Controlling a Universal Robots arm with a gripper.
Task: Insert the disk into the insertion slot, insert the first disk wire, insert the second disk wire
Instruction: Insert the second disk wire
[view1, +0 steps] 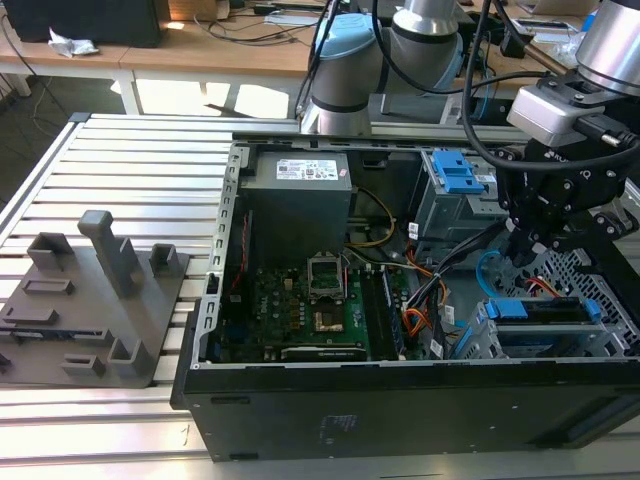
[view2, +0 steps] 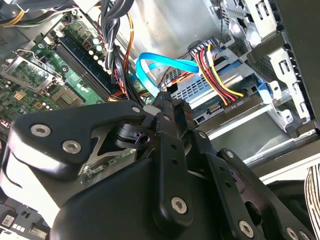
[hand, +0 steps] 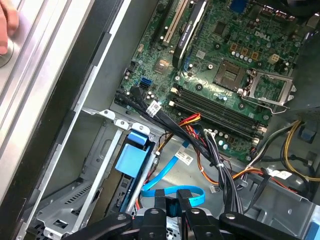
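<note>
- Step in hand: by the look of it, the arm is working on the third step. The gripper (hand: 171, 199) is hanging inside the open computer case (view1: 300, 420), just above the drive corner.
- Gripper state: in both wrist views, the fingers (hand: 160, 202) are pinching the second disk wire (view2: 165, 62) near its plug end. The rest of this light-blue cable is looping free toward the motherboard (hand: 225, 75).
- Disk position: the disk (view1: 540, 310) is lying inside the insertion slot (view1: 560, 345) with its blue carrier edge showing, at the case corner toward the exterior view's right. That step is looking complete.
- First disk wire (view2: 217, 75): the red, yellow and black bundle is running to a dark plug at the disk's rear edge. It is appearing seated, though full seating cannot be confirmed.
- Requirement: finishing the step in hand is calling for the plug to be squared to the free connector beside the power plug and pressed straight in. The neighbouring bundle is leaving little room.
- Count:
  - one disk, one insertion slot and one gripper
  - one light-blue wire, one multicoloured bundle and one orange flat cable (view1: 413, 322)
  - one blue latch (view1: 455, 172) on the taller bay
  - one grey fixture (view1: 90, 300) on the slatted table (view1: 150, 160)
  - one person's hand (hand: 6, 30) outside the case
</note>
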